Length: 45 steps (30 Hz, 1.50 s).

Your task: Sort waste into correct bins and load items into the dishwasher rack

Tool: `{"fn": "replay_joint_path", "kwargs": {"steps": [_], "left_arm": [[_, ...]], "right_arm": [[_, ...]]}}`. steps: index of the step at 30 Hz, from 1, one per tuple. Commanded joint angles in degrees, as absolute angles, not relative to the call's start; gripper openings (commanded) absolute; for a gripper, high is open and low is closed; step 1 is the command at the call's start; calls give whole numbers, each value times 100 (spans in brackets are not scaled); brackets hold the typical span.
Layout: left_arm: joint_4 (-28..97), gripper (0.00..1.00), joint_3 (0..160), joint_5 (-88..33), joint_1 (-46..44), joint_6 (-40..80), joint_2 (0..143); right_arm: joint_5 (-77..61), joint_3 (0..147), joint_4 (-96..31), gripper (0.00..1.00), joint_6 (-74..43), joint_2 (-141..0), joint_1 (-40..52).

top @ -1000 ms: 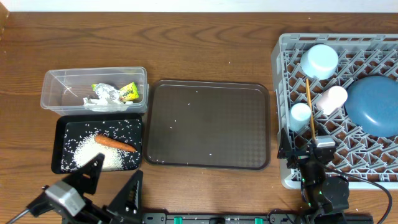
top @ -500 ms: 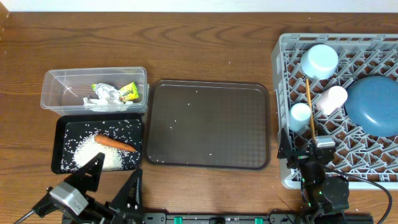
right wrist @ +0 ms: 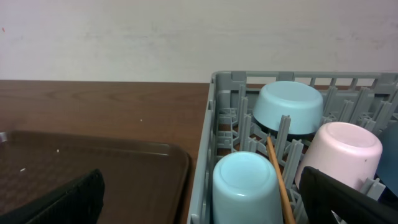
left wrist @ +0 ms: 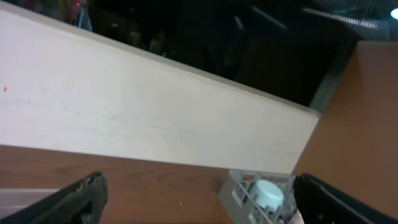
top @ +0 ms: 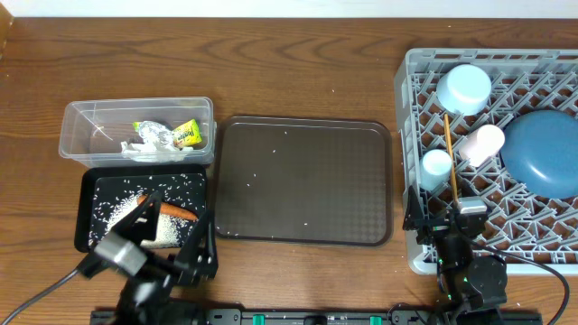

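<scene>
Five items sit in the dishwasher rack [top: 411, 108] at the table's right edge: plate [top: 545, 152], bowl [top: 464, 88], pink cup [top: 482, 144], blue cup [top: 436, 165] and chopsticks [top: 451, 167]. Near the left edge you find the wrapper [top: 172, 134] and tissue [top: 135, 149] in the clear tub [top: 77, 135], with the carrot [top: 183, 214] and rice [top: 113, 212] in the black tray [top: 86, 217] in front of it. The left gripper [top: 174, 224] hangs wide open over that tray. The right gripper [top: 441, 217], equally wide, stands at the rack's front-left corner.

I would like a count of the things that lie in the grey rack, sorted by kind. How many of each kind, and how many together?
Plates: 1, the dark-blue plate
Bowls: 1, the light-blue bowl
Cups: 2, the light-blue cup and the pink cup
Chopsticks: 1 set, the wooden chopsticks; the sticks cannot be told apart
Total: 5 in the grey rack
</scene>
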State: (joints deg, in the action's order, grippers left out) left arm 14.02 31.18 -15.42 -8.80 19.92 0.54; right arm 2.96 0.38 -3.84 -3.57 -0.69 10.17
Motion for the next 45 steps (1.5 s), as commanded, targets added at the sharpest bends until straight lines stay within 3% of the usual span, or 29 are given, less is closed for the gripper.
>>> {"fn": "replay_joint_path", "kwargs": {"steps": [1, 13, 24, 33, 45], "left_arm": [[821, 98, 2477, -1358, -893, 2003, 14], [-2644, 98, 5, -1201, -893, 2001, 10], [-1597, 98, 23, -331, -373, 1999, 10], [377, 98, 23, -172, -93, 1328, 10], [235, 98, 23, 224, -99, 1199, 10]], "right_arm": [[274, 30, -408, 99, -272, -30, 928], [274, 30, -408, 99, -272, -30, 928], [274, 30, -408, 99, -272, -30, 928], [274, 30, -408, 99, -272, -32, 928], [274, 30, -408, 99, -270, -32, 928]]}}
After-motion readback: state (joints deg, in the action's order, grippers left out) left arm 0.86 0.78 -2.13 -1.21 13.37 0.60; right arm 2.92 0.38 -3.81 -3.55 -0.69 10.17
